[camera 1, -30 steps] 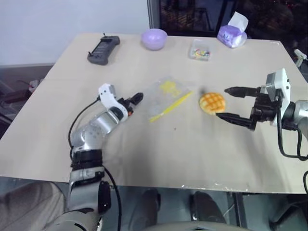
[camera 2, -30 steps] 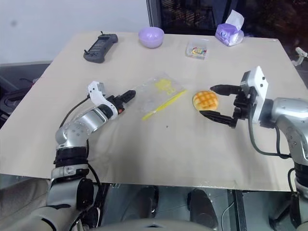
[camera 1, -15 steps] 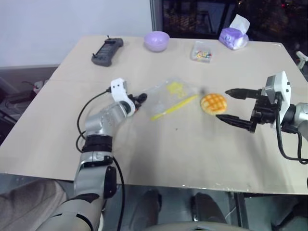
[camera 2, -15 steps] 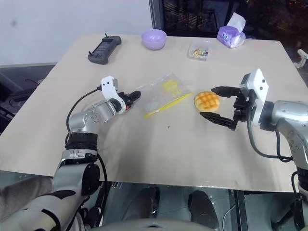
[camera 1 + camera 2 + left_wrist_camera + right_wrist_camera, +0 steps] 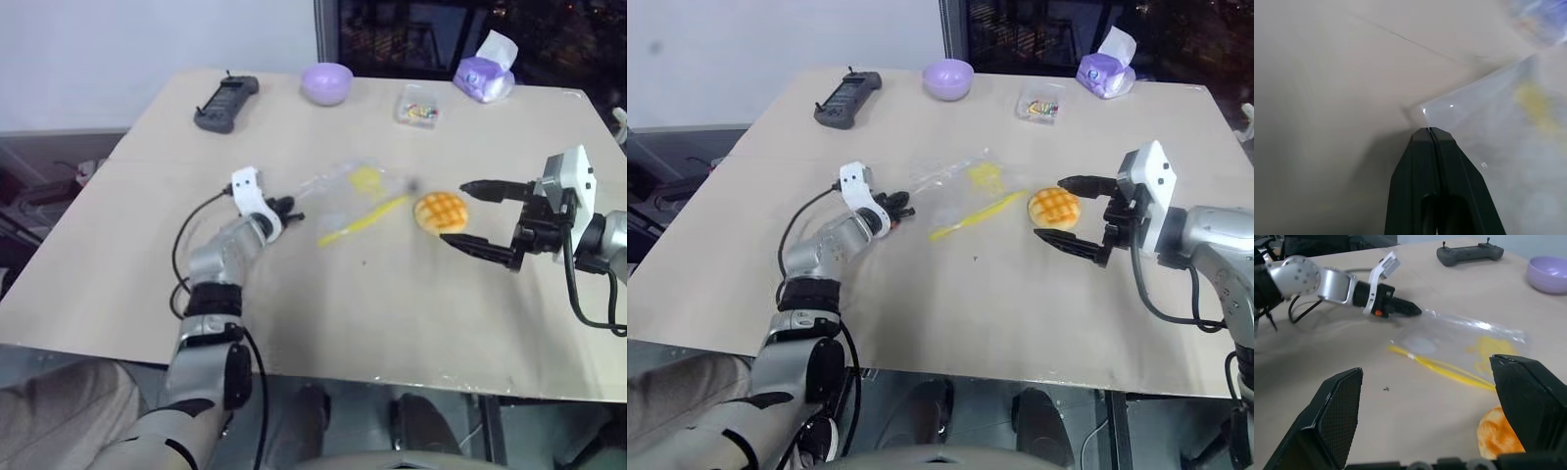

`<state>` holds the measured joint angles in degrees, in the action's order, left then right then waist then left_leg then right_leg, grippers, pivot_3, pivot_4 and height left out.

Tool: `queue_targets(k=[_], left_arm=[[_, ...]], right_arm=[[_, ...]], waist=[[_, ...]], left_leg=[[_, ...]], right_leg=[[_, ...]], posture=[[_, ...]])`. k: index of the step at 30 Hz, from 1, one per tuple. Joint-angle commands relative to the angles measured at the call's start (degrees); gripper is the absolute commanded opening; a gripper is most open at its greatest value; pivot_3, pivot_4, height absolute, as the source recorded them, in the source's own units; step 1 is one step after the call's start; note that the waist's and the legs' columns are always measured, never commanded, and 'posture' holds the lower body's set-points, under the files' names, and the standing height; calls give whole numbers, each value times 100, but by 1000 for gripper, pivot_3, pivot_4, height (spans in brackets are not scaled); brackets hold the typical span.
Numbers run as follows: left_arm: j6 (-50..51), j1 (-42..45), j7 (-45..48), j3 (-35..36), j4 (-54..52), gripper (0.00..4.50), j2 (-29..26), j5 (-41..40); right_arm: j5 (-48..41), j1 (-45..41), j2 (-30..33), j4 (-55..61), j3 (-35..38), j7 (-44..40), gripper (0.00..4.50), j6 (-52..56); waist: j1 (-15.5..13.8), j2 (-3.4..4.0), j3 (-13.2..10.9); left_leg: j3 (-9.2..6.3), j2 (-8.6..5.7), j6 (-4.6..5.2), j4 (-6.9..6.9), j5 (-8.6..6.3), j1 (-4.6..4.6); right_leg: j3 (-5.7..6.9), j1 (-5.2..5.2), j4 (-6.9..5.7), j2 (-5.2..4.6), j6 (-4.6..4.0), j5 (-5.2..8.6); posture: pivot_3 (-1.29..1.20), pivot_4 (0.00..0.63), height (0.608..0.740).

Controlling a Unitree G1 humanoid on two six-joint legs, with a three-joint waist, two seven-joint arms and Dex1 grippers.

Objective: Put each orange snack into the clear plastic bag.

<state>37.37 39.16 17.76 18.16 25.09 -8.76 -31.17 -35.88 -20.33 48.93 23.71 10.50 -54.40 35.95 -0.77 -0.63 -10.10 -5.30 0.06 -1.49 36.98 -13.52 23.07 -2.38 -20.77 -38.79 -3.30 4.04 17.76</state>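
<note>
Black fingers of my left gripper (image 5: 1430, 131) are pressed together at the corner of the clear plastic bag (image 5: 353, 196); I cannot tell whether they pinch the film. That arm reaches low across the table (image 5: 323, 313). My right gripper (image 5: 472, 215) hangs spread wide, its fingers just beside the orange snack (image 5: 438, 211), which sits on the table just beside the bag's yellow-strip edge. The bag lies flat. Further back stand a lavender bowl (image 5: 326, 82) and a small clear box (image 5: 416, 106) of coloured bits.
</note>
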Motion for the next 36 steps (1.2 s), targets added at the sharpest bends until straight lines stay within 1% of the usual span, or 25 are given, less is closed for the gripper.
queue_targets(k=[1,4,6,11,16,19,23,25,29,34,35,36], left_arm=[[610,-238,490,272,-943,32,26,-935],[1100,-531,470,469,-1605,32,-28,-1488],[1339,-706,358,644,-1970,32,-50,-1833],[1557,-917,37,937,-2443,32,-78,-2368],[1904,-973,-412,1139,-2792,32,-1,-3137],[2045,-1055,-727,1224,-2984,32,1,-3590],[2161,-1213,-1071,1307,-3146,32,-110,-4145],[2213,-1301,-1233,1315,-3231,32,-184,-4421],[2234,-1458,-1501,1295,-3432,32,-327,-5045],[2109,-1652,-1723,1187,-3560,32,-506,-5422],[2087,-1698,-1764,1169,-3612,0,-543,-5527],[2063,-1741,-1802,1150,-3650,0,-574,-5606]], right_arm=[[-17,-14,-20,72,79,60,4500,-101],[74,-8,-49,75,-10,108,4500,-135],[368,6,-74,20,-231,172,4500,-295],[1040,-93,-247,-294,-828,230,4500,-754],[2073,-465,-751,-851,-1667,466,4500,-1622],[3071,-816,-1296,-1673,-2347,868,4500,-2637],[4263,-1624,-2039,-3459,-3019,1594,4500,-4073],[4752,-2000,-2248,-4306,-3285,1877,4500,-4753],[5348,-2687,-2616,-5809,-3434,2627,4500,-5617],[5726,-3213,-2872,-6937,-3475,3177,4500,-6331],[5817,-3295,-2911,-7114,-3504,3284,4004,-6492],[5861,-3363,-2958,-7249,-3501,3365,3880,-6627]], waist=[[19,-11,-9],[116,-14,-10],[176,-14,-10],[172,-15,-11],[175,-16,-11],[182,-17,-11],[233,-18,-11],[252,-19,-12],[275,-23,-14],[304,-24,-13],[302,-24,-13],[309,-24,-14]], left_leg=[[-1,1,-17,1,10,5],[0,6,-20,1,12,31],[-1,8,-21,14,13,78],[5,9,-21,15,13,76],[5,9,-21,22,13,76],[5,10,-22,21,13,75],[10,12,-24,22,14,71],[13,12,-25,23,15,71],[11,11,-26,23,15,73],[10,11,-27,22,16,72],[10,11,-27,22,16,72],[10,11,-27,22,16,72]], right_leg=[[1,-4,-1,2,0,0],[-1,-34,1,5,-1,0],[-3,-79,-10,7,-2,0],[-8,-81,-11,9,-2,-1],[-10,-80,-14,9,-1,-1],[-10,-81,-15,12,-1,-1],[-15,-82,-18,13,-2,-2],[-16,-84,-19,12,-3,-2],[-15,-84,-15,9,-3,-2],[-14,-83,-17,9,-4,-3],[-14,-83,-17,10,-4,-3],[-14,-83,-16,9,-4,-3]], posture=[[0,150,740],[0,150,740],[0,150,740],[0,150,740],[0,150,740],[0,150,740],[0,150,740],[0,150,740],[0,150,740],[0,150,740],[0,150,740],[0,150,740]])
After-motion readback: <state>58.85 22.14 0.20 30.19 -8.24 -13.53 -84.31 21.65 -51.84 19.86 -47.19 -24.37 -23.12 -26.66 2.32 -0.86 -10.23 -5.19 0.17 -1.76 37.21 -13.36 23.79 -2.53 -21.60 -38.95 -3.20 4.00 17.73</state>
